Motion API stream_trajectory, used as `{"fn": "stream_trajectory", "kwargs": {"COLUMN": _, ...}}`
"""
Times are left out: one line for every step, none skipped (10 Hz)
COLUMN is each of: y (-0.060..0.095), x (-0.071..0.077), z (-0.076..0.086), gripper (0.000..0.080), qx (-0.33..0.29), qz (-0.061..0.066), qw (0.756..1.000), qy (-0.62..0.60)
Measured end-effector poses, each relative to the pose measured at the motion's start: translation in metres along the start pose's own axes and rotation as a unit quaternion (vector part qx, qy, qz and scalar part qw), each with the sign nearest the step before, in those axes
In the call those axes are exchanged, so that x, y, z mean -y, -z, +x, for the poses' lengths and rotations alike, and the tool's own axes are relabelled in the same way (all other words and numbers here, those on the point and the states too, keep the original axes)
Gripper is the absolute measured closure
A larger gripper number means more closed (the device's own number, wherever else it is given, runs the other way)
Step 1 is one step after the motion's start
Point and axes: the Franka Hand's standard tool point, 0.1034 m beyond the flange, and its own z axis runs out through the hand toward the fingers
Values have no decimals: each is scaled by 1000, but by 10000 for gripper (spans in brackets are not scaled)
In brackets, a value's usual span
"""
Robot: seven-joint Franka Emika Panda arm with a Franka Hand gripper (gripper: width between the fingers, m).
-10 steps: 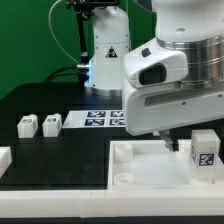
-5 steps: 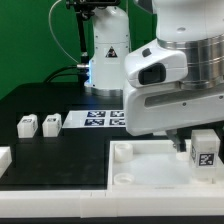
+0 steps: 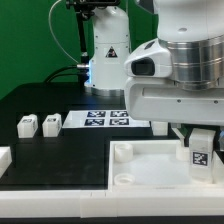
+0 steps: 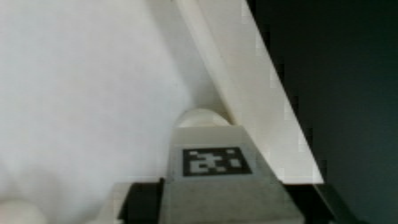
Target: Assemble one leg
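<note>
A leg (image 3: 201,152), a small white block with a black-and-white tag, stands inside the large white tray (image 3: 140,172) near its front corner at the exterior view's right. My gripper (image 3: 198,137) is above it and shut on the leg; in the wrist view the leg (image 4: 215,160) fills the gap between the two dark fingers (image 4: 143,200), and the tray floor (image 4: 89,90) lies behind it. Two more legs (image 3: 28,125) (image 3: 50,123) stand on the black table at the exterior view's left.
The marker board (image 3: 100,119) lies on the table behind the tray. A white robot base (image 3: 108,50) stands at the back. Another white part (image 3: 4,157) shows at the left edge. The tray's raised rim (image 4: 258,80) runs beside the held leg.
The arm has barely moved, and the gripper has closed on the leg; the leg still stands in the tray's front right corner.
</note>
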Motion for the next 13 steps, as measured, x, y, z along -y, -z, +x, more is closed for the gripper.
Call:
{"fn": "stream_trajectory", "kwargs": {"y": -2, "x": 0, "z": -5, "gripper": 505, "qx": -10, "qz": 6, "qw": 997, "qy": -81}}
{"fn": "stream_trajectory", "kwargs": {"y": -3, "x": 2, "z": -6, "gripper": 506, "qx": -16, "qz": 28, "qw": 988, "qy": -148}}
{"fn": "stream_trajectory", "kwargs": {"y": -3, "x": 2, "z": -5, "gripper": 506, "qx": -13, "qz": 60, "qw": 967, "qy": -246}}
{"fn": "stream_trajectory", "kwargs": {"y": -4, "x": 6, "z": -7, "gripper": 506, "qx": -6, "qz": 71, "qw": 942, "qy": -327}}
{"fn": "stream_trajectory", "kwargs": {"y": -3, "x": 8, "z": -8, "gripper": 506, "qx": -6, "qz": 73, "qw": 932, "qy": -356}}
{"fn": "stream_trajectory", "kwargs": {"y": -3, "x": 8, "z": -8, "gripper": 506, "qx": -7, "qz": 73, "qw": 936, "qy": -344}}
{"fn": "stream_trajectory", "kwargs": {"y": -4, "x": 8, "z": -9, "gripper": 506, "qx": -7, "qz": 71, "qw": 940, "qy": -334}}
{"fn": "stream_trajectory", "kwargs": {"y": -9, "x": 5, "z": -14, "gripper": 325, "qx": 1, "qz": 52, "qw": 963, "qy": -264}}
{"fn": "stream_trajectory", "kwargs": {"y": -11, "x": 4, "z": -13, "gripper": 210, "qx": 1, "qz": 50, "qw": 970, "qy": -236}}
{"fn": "stream_trajectory", "kwargs": {"y": -11, "x": 1, "z": -12, "gripper": 210, "qx": 1, "qz": 43, "qw": 987, "qy": -157}}
{"fn": "stream_trajectory", "kwargs": {"y": -12, "x": -4, "z": -8, "gripper": 161, "qx": -8, "qz": 41, "qw": 996, "qy": -81}}
{"fn": "stream_trajectory", "kwargs": {"y": -15, "x": -7, "z": -6, "gripper": 153, "qx": -20, "qz": 46, "qw": 998, "qy": -41}}
{"fn": "stream_trajectory", "kwargs": {"y": -16, "x": -8, "z": -7, "gripper": 153, "qx": -21, "qz": 43, "qw": 999, "qy": 18}}
